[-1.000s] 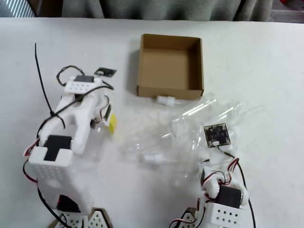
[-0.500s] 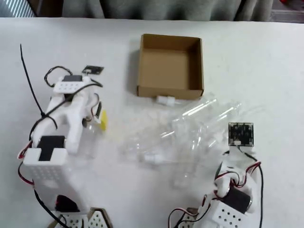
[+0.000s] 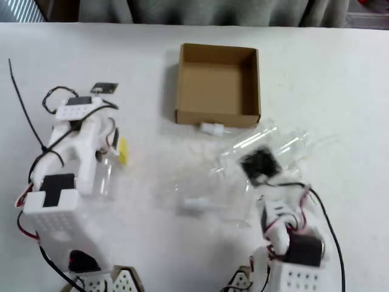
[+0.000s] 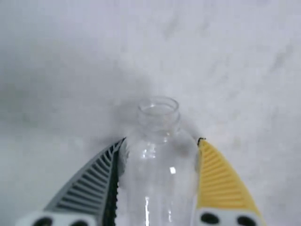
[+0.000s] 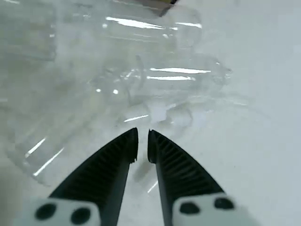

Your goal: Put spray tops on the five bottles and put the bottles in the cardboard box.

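Observation:
My left gripper (image 4: 160, 141) is shut on a clear bottle (image 4: 157, 162) with an open, capless neck. In the high view it (image 3: 112, 155) sits at the table's left, well away from the pile. Several clear bottles (image 3: 285, 143) lie jumbled in front of the cardboard box (image 3: 217, 117), which holds nothing. One white spray top (image 3: 211, 129) lies against the box's front wall, and another (image 3: 194, 204) sits at the pile's near side. My right gripper (image 5: 143, 134) is shut with nothing between its black fingers, just short of two lying bottles (image 5: 183, 75).
The right arm (image 3: 282, 219) stands at the near edge with its wrist over the pile. Cables trail from the left arm (image 3: 58, 188), and a black cable tie sticks up beside it. White tabletop lies bare to the far left and far right.
The left arm has carried its bottle leftward, away from the pile. The right arm swung right, then back left and forward over the bottles.

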Motion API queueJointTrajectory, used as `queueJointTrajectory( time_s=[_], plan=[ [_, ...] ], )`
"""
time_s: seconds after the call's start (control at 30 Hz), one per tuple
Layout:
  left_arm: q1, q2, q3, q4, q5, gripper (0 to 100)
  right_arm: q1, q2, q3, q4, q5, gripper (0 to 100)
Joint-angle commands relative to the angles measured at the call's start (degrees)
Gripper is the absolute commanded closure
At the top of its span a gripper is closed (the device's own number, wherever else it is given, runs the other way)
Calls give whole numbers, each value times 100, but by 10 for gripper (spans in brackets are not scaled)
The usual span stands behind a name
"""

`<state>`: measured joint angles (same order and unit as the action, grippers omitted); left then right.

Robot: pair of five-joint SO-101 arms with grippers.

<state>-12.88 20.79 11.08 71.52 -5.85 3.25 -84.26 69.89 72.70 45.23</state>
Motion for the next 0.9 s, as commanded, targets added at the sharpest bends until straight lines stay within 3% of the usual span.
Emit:
queueJointTrajectory(
  time_s=[0.0, 0.1, 0.23, 0.37, 0.57, 0.87],
  plan=[
    [-418, -101, -360, -229, 114, 924, -919, 1218, -598, 84, 316, 933],
    [-435, -75, -422, -255, 123, 924, -1754, 1824, -1020, 523, 308, 878],
    [-462, -75, -422, -343, 123, 924, -3029, 1991, -1424, 1209, 334, 885],
    [-549, -75, -422, -369, 123, 924, -4136, 2149, -1292, 1235, 343, 868],
    [-593, -57, -510, -378, 123, 924, -4848, 2879, -1248, 1130, 545, 774],
    [-646, -48, -519, -378, 123, 924, -4910, 3732, -1046, -110, 536, 769]
  ],
)
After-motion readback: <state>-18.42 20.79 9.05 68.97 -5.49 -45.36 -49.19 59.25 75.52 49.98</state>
